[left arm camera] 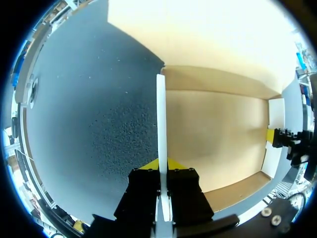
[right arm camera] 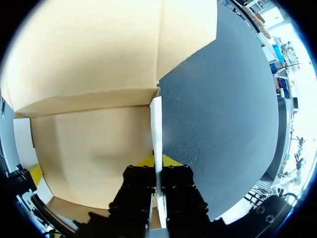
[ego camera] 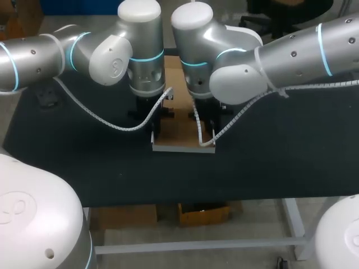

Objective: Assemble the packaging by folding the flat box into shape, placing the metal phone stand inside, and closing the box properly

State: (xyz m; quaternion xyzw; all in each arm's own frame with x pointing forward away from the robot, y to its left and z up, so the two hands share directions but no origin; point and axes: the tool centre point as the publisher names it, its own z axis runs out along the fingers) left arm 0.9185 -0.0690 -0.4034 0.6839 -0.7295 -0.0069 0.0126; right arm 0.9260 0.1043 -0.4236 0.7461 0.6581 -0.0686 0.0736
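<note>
Both arms meet over the middle of the table (ego camera: 280, 157), one at each side of the box (ego camera: 178, 134). The box lies open-topped, a shallow brown tray with pale edges, well back from the table's near edge. The left tool (left arm camera: 162, 164) is clamped on the left wall (left arm camera: 161, 124), a yellow tip on each face and the white top edge running out ahead between them. The right tool (right arm camera: 157, 161) grips the right wall (right arm camera: 156, 124) the same way, fingers pressed to both faces. Both walls stand upright. Each wrist view shows the other arm's tool on the opposite wall, across a bare cardboard floor. From the far edge of that floor a broad lid panel (right arm camera: 89, 49) continues away, not folded over. Whether it lies flat or leans, I cannot tell. The metal phone stand lies on the table, off to the left of the box, and nothing sits inside the box. Step in hand, by my judgement: the folding stage, with the side walls raised and held square. Loading and closing are not yet begun. The next move probably calls for locking these walls so they stand unaided. One tool would then have to let go without the wall falling outward, before the stand can be fetched.
</note>
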